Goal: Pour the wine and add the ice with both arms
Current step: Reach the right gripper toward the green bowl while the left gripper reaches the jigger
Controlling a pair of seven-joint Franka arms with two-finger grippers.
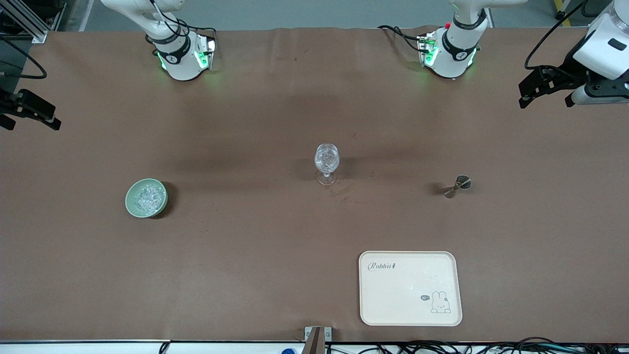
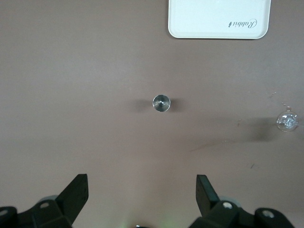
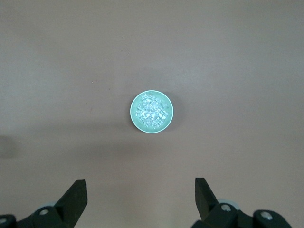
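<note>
The left gripper hangs high over the left arm's end of the table, fingers spread wide and empty, above a small metal jigger. The right gripper hovers likewise at the right arm's end, jaws apart, over a green bowl holding the ice. A stemmed glass stands between them. The cream tray reads "Rabbit".

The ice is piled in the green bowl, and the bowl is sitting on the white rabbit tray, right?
Not quite. The ice is piled in the green bowl, but the bowl sits on the bare brown table, toward the right arm's end. The white rabbit tray has nothing on it and lies toward the left arm's end, nearer the front camera. The front view shows this.
</note>
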